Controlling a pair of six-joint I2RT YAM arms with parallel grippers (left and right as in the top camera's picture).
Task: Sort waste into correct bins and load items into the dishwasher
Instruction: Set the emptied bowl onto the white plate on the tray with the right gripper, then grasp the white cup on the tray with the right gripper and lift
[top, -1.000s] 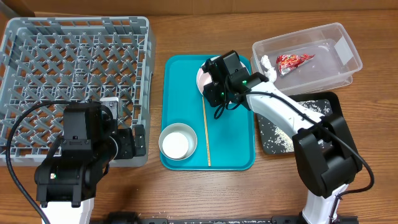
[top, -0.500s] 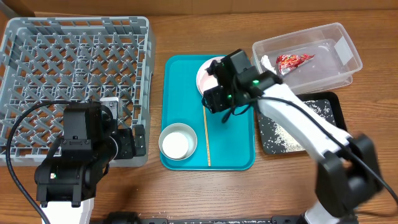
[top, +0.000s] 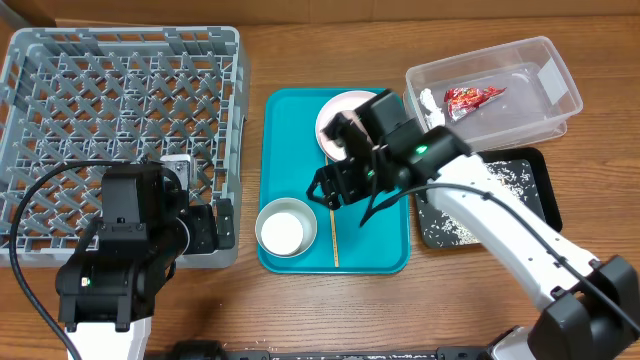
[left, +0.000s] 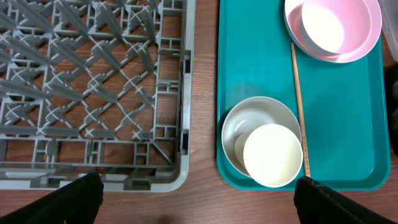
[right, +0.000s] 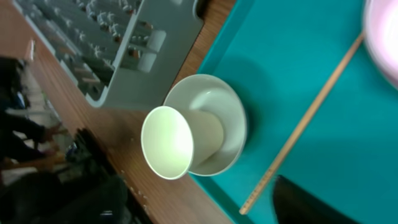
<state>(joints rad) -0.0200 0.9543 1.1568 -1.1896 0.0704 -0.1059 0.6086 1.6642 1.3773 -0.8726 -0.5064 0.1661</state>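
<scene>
Wrapper (top: 473, 97), tissue (top: 428, 100) in clear tub (top: 570, 95); rice (top: 450, 215) on black tray (top: 535, 160). Pink bowl (left: 333, 28), grey bowl (left: 239, 130), cup (left: 272, 155), stick (left: 297, 87) on teal tray (left: 348, 124), unracked. Left gripper (left: 199, 193) wide; right gripper (top: 335, 185) unclear.

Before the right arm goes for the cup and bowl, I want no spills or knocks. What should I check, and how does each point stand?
1. Fingers of the right gripper open and empty: ok.
2. The cup alone on the tray: not ok, it stands inside the grey bowl.
3. The stick clear of that bowl: cannot tell, it lies tight beside the rim.
4. Room in the rack: ok, the part in view holds no dishes.
5. The left gripper clear of the bowl: ok, open and empty by the rack's corner.
</scene>
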